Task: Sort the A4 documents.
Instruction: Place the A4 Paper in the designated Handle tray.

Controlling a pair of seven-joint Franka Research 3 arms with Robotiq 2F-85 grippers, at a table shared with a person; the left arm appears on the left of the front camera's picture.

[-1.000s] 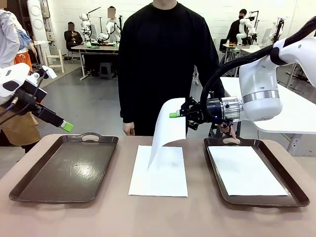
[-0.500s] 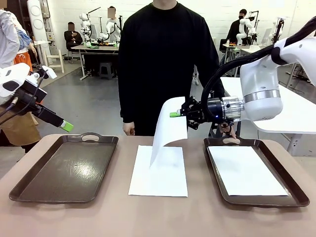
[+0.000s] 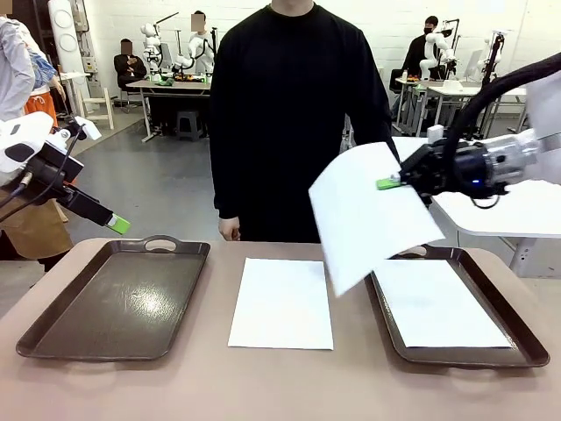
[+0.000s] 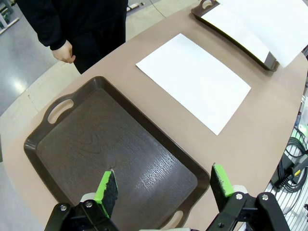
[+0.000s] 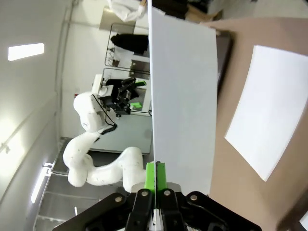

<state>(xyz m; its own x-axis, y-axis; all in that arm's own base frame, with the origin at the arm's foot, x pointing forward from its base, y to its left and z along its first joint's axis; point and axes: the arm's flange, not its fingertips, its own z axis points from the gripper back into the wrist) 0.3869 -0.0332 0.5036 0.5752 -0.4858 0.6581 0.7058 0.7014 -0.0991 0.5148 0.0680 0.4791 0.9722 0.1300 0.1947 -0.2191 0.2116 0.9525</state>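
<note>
Wrist view, right gripper (image 5: 156,167) pinching sheet (image 5: 183,96) edge

Left end effector (image 4: 163,185) hangs open, raised; right end effector (image 3: 386,182) is clamped shut, held high.

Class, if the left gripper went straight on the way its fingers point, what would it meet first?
Most likely the bare brown tray below the left gripper; nothing shows between them.
</note>
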